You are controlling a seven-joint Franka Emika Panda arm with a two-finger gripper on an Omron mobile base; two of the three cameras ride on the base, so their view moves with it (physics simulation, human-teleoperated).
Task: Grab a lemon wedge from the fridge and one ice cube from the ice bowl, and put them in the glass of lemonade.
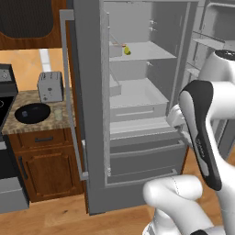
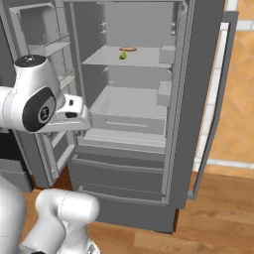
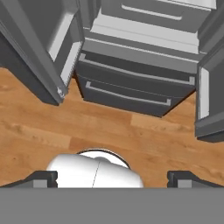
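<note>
The fridge (image 1: pixel 92 137) stands with both doors swung open. The lemon wedge (image 1: pixel 126 50) (image 2: pixel 123 55), small and yellow-green, lies on the upper shelf. On the counter left of the fridge sits the black ice bowl (image 1: pixel 32 113). A pale speck at the bowl's left side could be an ice cube (image 1: pixel 24 113), but it is too small to be sure. The glass of lemonade (image 1: pixel 58 114) stands just right of the bowl. My gripper (image 3: pixel 114 178) is open and empty. It points down in front of the lower drawers (image 3: pixel 131 87), well below the wedge's shelf.
A flat orange-brown item (image 2: pixel 130 48) lies beside the wedge. A toaster (image 1: pixel 50 86) stands behind the bowl, and a stove (image 1: pixel 5 98) is at the far left. The open doors (image 2: pixel 203 99) with their bins (image 2: pixel 49 44) flank my arm. Wooden floor (image 3: pixel 109 127) lies below.
</note>
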